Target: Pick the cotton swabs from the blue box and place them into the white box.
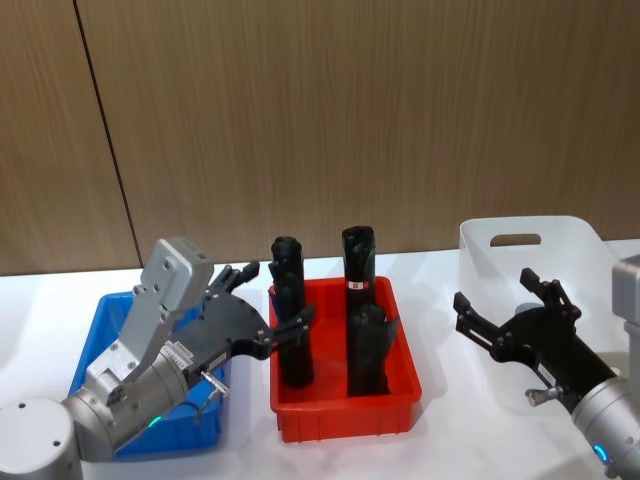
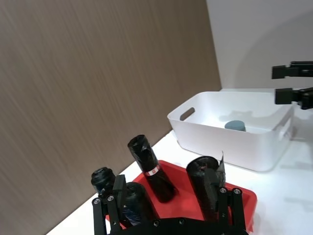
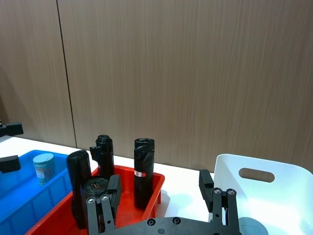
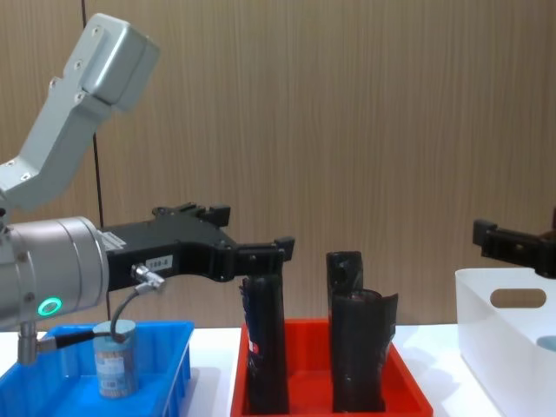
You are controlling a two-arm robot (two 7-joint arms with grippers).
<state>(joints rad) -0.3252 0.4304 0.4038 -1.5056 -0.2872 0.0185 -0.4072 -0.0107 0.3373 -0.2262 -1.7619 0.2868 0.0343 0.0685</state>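
One cotton swab jar (image 4: pixel 115 358) with a pale blue lid stands in the blue box (image 1: pixel 100 330) at the left; the right wrist view shows the jar (image 3: pixel 43 169) too. A second jar (image 2: pixel 235 125) rests inside the white box (image 1: pixel 530 250) at the right. My left gripper (image 1: pixel 270 300) hangs open and empty above the blue box's right side, its fingers reaching over the red tray's left edge. My right gripper (image 1: pixel 497 290) is open and empty, held at the near left side of the white box.
A red tray (image 1: pixel 345 410) between the two boxes holds several tall black rolls (image 1: pixel 290 330) standing upright, close to my left fingers. A wooden wall closes the back of the white table.
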